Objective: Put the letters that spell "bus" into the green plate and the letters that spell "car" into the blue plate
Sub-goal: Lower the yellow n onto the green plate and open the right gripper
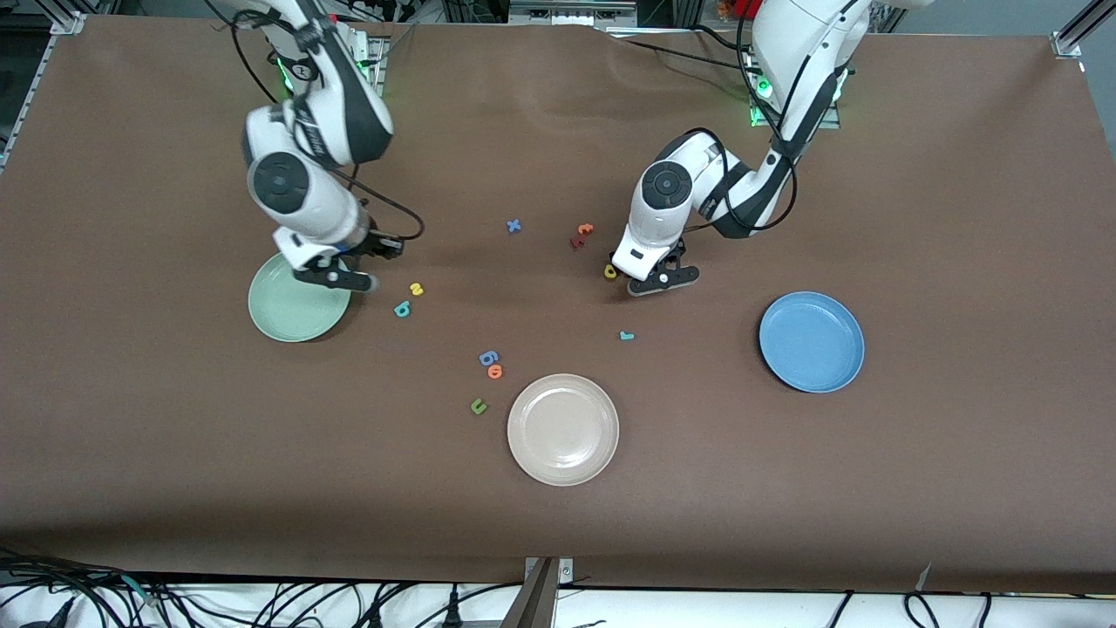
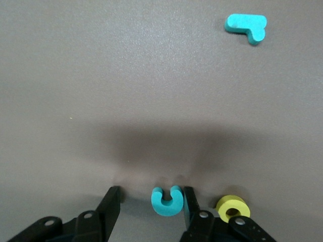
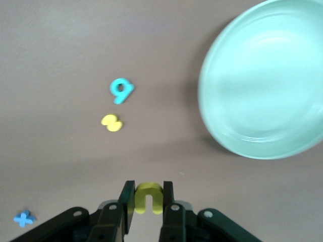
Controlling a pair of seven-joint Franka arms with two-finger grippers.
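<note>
My right gripper [image 3: 149, 194] is shut on the yellow u [image 3: 149, 197] and hangs over the table beside the rim of the green plate [image 1: 292, 314], whose bowl [image 3: 267, 80] holds nothing. The teal b [image 1: 402, 308] and yellow s [image 1: 417, 289] lie on the table close by. My left gripper [image 2: 151, 196] is down at the table and open. The teal c [image 2: 168, 200] lies between its fingers and touches one finger [image 2: 191, 201]; the other stands apart. The yellow a [image 2: 232, 207] sits just outside that finger. The teal r [image 1: 626, 335] lies nearer the camera. Nothing lies in the blue plate [image 1: 812, 341].
A beige-white plate [image 1: 563, 429] sits near the front middle. A blue g [image 1: 488, 357], an orange letter [image 1: 495, 372] and a green u [image 1: 478, 406] lie beside it. A blue x [image 1: 513, 226], an orange t [image 1: 585, 229] and a dark red letter [image 1: 576, 242] lie mid-table.
</note>
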